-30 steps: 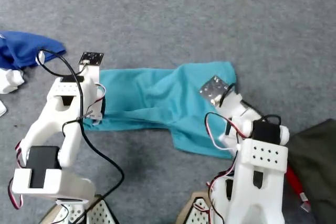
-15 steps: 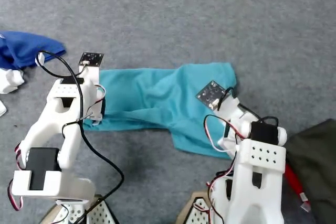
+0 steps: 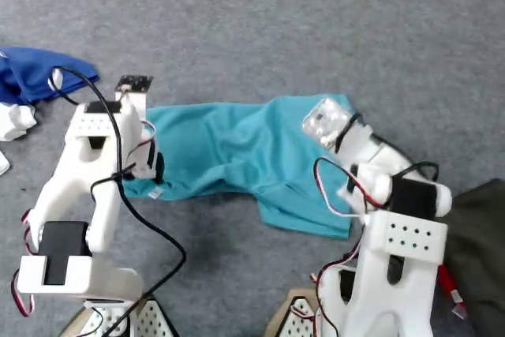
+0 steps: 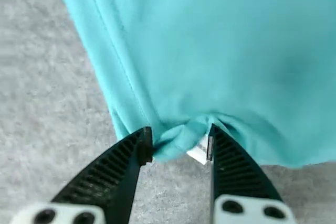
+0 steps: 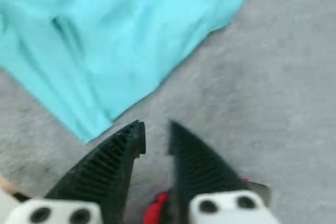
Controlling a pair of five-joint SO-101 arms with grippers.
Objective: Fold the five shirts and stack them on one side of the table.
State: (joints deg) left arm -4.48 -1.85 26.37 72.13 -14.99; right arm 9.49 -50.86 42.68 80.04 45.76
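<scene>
The grey table [image 3: 260, 29] is fuzzy. The teal shirt [image 3: 229, 147] lies on it, soft, thin and wrinkly, so I think the folding has only begun. The left gripper [image 4: 178, 142] is partly open around a bunched-up edge, with a little white tag [image 4: 198, 153] between its jaws. The right gripper [image 5: 156, 129] is open a crack and holds nothing. The shirt's edge lies just past its tips. Next it should probably grab that edge.
</scene>
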